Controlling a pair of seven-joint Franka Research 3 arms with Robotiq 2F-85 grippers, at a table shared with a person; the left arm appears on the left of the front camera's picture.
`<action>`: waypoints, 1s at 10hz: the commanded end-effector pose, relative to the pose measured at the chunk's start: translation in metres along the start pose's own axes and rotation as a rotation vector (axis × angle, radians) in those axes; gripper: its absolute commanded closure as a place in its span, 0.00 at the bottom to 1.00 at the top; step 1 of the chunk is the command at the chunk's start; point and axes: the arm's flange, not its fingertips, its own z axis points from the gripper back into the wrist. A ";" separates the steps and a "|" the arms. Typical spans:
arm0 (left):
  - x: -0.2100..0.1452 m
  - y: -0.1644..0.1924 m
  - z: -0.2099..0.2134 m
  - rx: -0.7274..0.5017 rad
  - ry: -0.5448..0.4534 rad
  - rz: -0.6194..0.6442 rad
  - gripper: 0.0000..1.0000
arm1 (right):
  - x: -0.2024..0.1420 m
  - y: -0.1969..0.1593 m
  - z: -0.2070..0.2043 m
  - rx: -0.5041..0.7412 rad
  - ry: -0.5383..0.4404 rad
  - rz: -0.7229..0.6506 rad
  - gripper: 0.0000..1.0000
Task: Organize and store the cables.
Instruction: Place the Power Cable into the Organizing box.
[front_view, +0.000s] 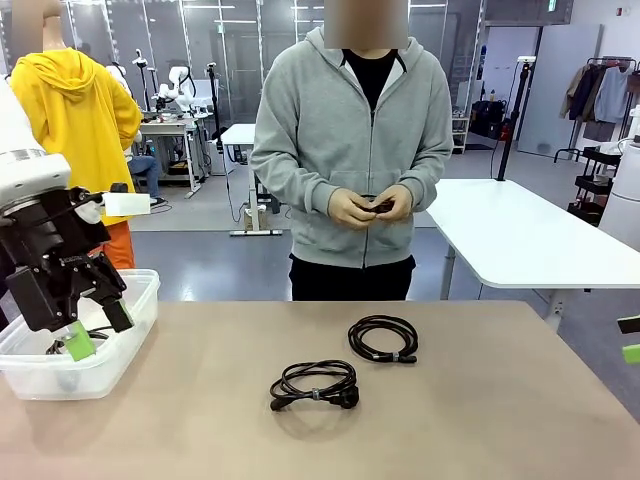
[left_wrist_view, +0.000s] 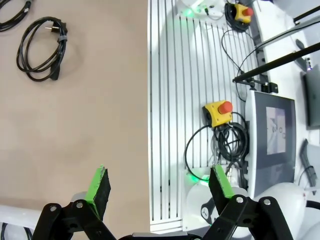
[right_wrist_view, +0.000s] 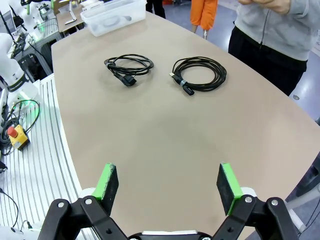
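The left gripper (left_wrist_view: 160, 186), black with green pads, hung with its jaws spread wide and nothing between them, at the near left corner of the beige tabletop (front_view: 480, 400). In the front view it stood in front of a clear plastic rectangular bin (front_view: 146, 300) and hid much of the bin's inside. A few thin dark cord strands (front_view: 55, 347) showed through the bin's wall, but how many coils lay there could not be made out. The right gripper (right_wrist_view: 167, 186) was likewise wide open and empty above the near right side of the tabletop. In the front view the picture's right edge cut it down to a sliver of green pad. Near the middle of the tabletop lay a thin black cord in a tied round coil with a chunky plug (front_view: 315, 385). A second black tied coil with a slimmer plug (front_view: 383, 338) lay just beyond it and slightly to the right, apart from the first. In the left wrist view the second coil was cut off at the top corner. At the far edge stood a person in a grey zipped hoodie, both hands (front_view: 372, 207) together at the waist around a small dark thing too hidden to identify.
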 end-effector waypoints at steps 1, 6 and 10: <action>-0.005 0.002 0.005 0.006 -0.004 0.007 0.00 | -0.001 -0.003 0.000 0.001 -0.011 0.021 0.00; 0.073 0.025 -0.037 0.093 0.071 0.045 0.00 | -0.001 -0.003 0.000 0.001 -0.011 0.021 0.00; 0.178 0.074 -0.116 0.283 0.307 0.154 0.00 | -0.001 -0.003 0.000 0.001 -0.011 0.021 0.00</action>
